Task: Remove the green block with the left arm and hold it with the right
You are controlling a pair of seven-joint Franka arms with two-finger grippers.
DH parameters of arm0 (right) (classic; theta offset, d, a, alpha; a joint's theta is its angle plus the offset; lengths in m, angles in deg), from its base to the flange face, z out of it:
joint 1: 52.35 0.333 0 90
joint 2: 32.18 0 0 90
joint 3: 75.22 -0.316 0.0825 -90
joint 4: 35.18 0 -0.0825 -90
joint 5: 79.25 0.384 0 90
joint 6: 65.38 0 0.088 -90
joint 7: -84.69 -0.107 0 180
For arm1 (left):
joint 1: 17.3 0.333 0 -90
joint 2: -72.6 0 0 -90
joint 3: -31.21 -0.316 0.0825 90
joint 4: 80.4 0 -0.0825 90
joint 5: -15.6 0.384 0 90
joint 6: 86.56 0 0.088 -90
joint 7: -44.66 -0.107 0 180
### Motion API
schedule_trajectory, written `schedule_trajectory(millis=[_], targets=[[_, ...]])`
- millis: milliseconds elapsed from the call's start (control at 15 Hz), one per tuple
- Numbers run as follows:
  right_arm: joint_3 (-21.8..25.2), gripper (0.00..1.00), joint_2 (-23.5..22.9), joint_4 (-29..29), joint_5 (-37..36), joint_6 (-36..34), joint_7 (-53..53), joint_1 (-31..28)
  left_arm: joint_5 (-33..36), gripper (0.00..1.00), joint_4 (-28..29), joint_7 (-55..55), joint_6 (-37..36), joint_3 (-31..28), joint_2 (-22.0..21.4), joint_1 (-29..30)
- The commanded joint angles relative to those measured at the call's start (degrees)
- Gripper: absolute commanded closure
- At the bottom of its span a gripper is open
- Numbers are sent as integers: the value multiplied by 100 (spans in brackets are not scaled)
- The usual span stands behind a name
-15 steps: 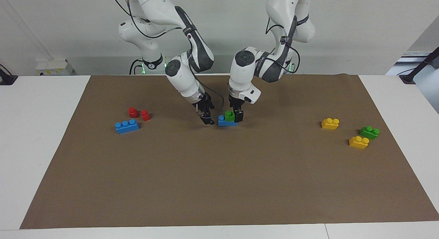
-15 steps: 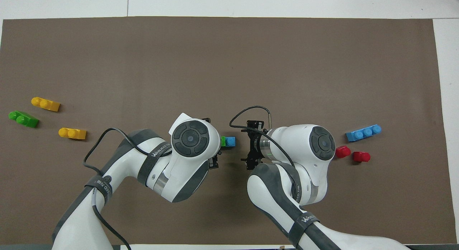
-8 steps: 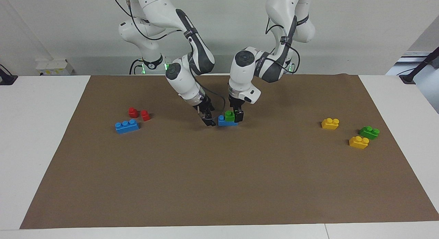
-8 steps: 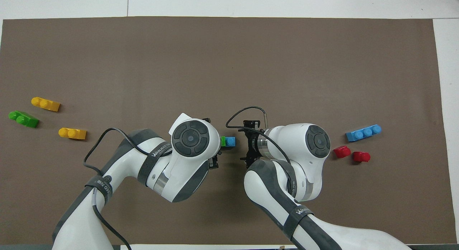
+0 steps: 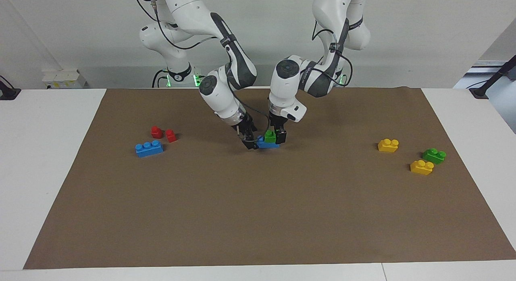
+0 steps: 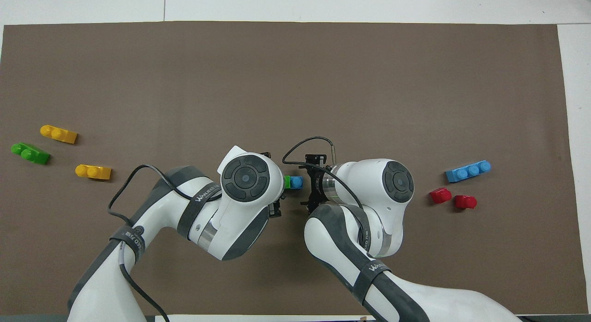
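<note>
Green block (image 5: 270, 136) between open claws (image 5: 276, 136), forearm band lettering unreadable

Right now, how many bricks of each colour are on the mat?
Green bricks: 2
Blue bricks: 2
Yellow bricks: 2
Red bricks: 2
Total: 8

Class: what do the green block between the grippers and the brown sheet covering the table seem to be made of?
Small bright green two-stud block: probably moulded plastic, smooth, slightly glossy, uniform colour, rounded studs. Brown table sheet: likely matte paper or thin fabric; flat, no shine, cut edges. Uncertain which.
</note>
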State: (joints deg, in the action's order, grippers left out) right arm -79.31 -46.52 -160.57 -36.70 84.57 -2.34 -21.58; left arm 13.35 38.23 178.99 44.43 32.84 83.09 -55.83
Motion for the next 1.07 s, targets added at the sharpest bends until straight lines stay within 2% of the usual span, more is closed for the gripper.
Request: schedule_trajectory(millis=[0,200,400,467,533,600,1000], targets=[[-4,4,-148,155,211,130,204,26,-21,0,37,93,-38,-84,-12,-93],[-3,5,-209,200,228,130,309,26,-21,0,37,93,-38,-84,-21,-93],[5,34,-209,182,237,122,318,26,-21,0,37,102,-30,-84,-12,-93],[5,55,-209,182,237,122,318,26,-21,0,37,102,-30,-84,-21,-93],[5,87,-209,173,237,122,318,26,-21,0,37,102,-38,-84,-12,-93],[5,100,-209,173,237,122,318,26,-21,0,37,102,-38,-84,-12,-93],[5,100,-192,112,237,130,397,26,-21,1,37,102,-30,-84,-21,-93]])
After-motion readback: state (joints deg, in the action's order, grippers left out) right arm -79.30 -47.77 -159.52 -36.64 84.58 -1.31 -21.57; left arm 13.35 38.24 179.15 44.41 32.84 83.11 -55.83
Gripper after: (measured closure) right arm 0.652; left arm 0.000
